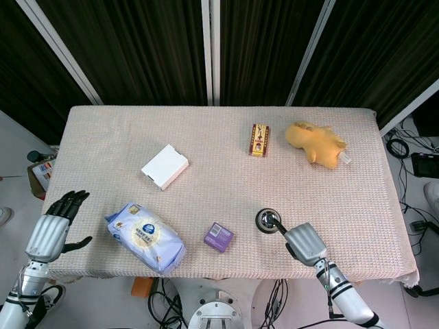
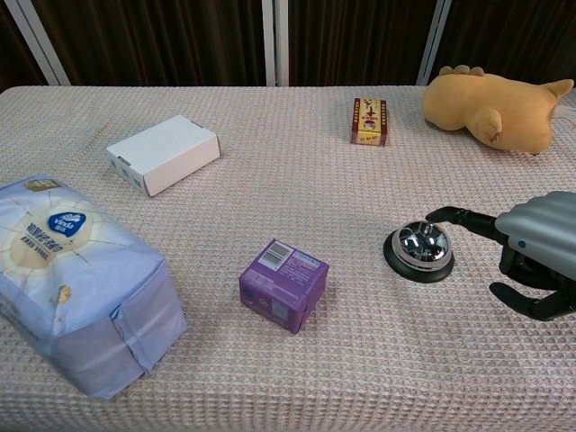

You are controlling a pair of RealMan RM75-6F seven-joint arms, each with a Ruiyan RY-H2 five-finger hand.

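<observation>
Reaching from the near right edge, the right hand point(image 2: 540, 256) extends one of its fingers point(image 2: 459, 217) to the top of the call bell point(image 2: 418, 249) (remaining fingers curled, holding nothing), right of the purple box point(image 2: 283, 283); left hand point(image 1: 53, 226) hovers off-surface, fingers spread.

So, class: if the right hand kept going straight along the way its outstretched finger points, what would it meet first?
The right hand would meet the desk bell; its fingertip already sits at the bell's top, seemingly touching.

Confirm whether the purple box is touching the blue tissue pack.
No: the purple box stands apart from the tissue pack, bare tablecloth between them.
</observation>
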